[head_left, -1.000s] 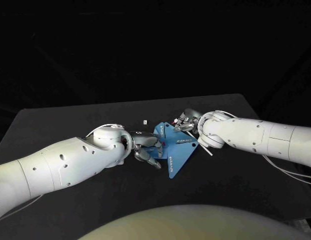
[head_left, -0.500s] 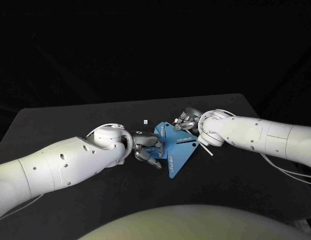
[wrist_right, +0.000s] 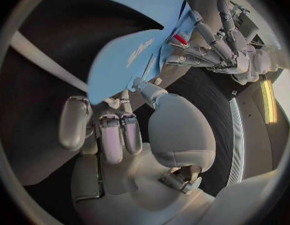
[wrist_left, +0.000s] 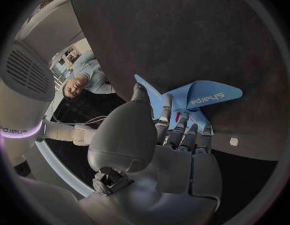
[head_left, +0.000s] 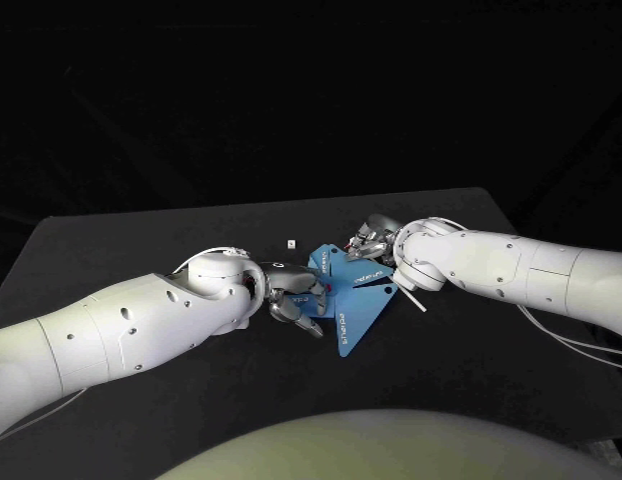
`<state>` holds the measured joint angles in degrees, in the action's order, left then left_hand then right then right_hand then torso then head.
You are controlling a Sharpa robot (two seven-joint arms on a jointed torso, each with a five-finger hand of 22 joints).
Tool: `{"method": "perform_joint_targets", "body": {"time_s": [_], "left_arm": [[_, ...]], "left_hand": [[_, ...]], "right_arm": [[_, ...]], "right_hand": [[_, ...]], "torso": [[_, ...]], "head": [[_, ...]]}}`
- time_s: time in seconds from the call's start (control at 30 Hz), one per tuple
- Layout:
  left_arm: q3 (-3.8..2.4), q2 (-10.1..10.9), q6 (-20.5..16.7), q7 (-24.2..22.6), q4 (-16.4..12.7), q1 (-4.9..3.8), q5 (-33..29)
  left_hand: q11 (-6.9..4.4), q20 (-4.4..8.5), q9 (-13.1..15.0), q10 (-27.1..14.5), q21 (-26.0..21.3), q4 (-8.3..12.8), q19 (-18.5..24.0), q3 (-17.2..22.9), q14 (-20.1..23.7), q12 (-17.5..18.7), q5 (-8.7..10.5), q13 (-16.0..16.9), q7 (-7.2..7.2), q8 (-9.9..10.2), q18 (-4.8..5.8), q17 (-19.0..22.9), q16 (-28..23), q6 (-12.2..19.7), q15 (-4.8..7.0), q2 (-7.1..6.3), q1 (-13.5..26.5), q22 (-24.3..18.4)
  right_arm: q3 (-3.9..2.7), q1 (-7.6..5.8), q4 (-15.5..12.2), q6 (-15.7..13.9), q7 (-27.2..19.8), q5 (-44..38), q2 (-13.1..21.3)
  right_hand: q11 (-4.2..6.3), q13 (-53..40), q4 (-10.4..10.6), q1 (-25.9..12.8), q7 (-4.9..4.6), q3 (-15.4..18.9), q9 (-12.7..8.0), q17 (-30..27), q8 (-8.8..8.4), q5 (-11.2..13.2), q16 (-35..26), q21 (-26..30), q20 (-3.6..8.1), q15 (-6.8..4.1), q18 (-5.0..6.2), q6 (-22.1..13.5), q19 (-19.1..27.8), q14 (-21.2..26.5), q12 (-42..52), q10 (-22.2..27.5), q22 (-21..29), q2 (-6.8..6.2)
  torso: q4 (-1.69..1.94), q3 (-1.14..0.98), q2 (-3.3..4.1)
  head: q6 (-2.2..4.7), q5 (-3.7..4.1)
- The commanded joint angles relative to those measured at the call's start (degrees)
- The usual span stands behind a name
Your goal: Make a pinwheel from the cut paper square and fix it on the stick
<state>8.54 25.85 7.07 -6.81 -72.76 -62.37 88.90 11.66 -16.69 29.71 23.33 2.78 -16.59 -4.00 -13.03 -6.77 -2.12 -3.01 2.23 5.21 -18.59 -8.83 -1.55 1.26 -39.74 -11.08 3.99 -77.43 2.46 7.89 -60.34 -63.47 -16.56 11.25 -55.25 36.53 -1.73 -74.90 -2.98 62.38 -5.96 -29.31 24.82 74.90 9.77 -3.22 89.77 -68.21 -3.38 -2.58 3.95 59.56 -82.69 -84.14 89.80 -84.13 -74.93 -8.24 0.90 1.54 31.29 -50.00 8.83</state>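
Black table [head_left: 124, 240], with the left arm [head_left: 124, 335] in from the left and the right arm [head_left: 542, 275] from the right, meeting mid-table. The blue paper square [head_left: 352, 300] sits between the hands at table centre, partly folded, flaps curling up.

Left hand [head_left: 294, 298]: fingers pressed together on the paper's middle, thumb at its edge, holding it. Right hand [head_left: 373, 240]: at the paper's far-right side, thumb and fingers pinching a flap edge, as far as the right wrist view shows.

The stick [head_left: 414, 296] runs behind the paper's right flap, under the right wrist, held in the right fingers. Red pin [wrist_left: 177, 117] at the left fingertips, at the paper's centre. Small white piece [head_left: 292, 243] on the table, just far-left of the paper.

Risks:
- The flap springs back if the right pinch slips.
- Gathered tips fan out if the left fingers ease.
- The pin misses a layer.
- Thin paper tears if pulled.

Hard to tell:
- Whether the left fingers grip the pin or only rest beside it.
- How many flaps are folded in.
- The stick's far end, hidden by the right arm.
- What the white piece is.
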Motion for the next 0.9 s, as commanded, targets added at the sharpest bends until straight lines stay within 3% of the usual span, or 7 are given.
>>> {"method": "perform_joint_targets", "body": {"time_s": [0.03,0.9], "left_arm": [[0.21,0.0,2.2,0.9,0.1,0.22,0.2],[0.22,0.4,2.4,1.0,0.0,0.23,0.3]], "left_hand": [[0.30,-0.04,-0.1,-0.1,0.2,-0.1,0.2,-0.4,0.0,-0.1,0.28,0.1,0.11,0.2,-0.57,0.0,0.0,-0.5,0.02,0.46,0.0,0.1],[0.13,-0.03,-0.7,-0.5,0.2,-0.1,0.2,-0.7,0.1,-0.1,0.27,0.1,0.17,0.8,-0.51,0.0,0.0,-0.6,0.11,0.76,-0.2,0.1]], "right_arm": [[0.10,0.15,0.2,1.5,-0.8,0.2,-0.3],[0.09,0.02,0.8,2.7,-0.8,1.1,-0.2]], "right_hand": [[0.26,-15.1,0.0,-0.3,0.05,0.3,0.0,15.1,-0.39,0.1,0.2,-0.2,0.15,-0.26,0.48,-0.1,-0.3,-5.9,0.2,-5.9,-4.9,-0.28],[0.62,-15.1,-0.3,0.4,0.47,0.1,0.6,15.1,0.25,0.0,0.2,-0.2,0.17,-0.32,0.48,0.9,-0.3,-5.9,0.2,-5.9,-5.0,0.07]], "torso": [[-0.01,0.03,-0.01],[-0.06,-0.01,-0.07]], "head": [[0.00,0.00],[0.00,-0.11]]}}
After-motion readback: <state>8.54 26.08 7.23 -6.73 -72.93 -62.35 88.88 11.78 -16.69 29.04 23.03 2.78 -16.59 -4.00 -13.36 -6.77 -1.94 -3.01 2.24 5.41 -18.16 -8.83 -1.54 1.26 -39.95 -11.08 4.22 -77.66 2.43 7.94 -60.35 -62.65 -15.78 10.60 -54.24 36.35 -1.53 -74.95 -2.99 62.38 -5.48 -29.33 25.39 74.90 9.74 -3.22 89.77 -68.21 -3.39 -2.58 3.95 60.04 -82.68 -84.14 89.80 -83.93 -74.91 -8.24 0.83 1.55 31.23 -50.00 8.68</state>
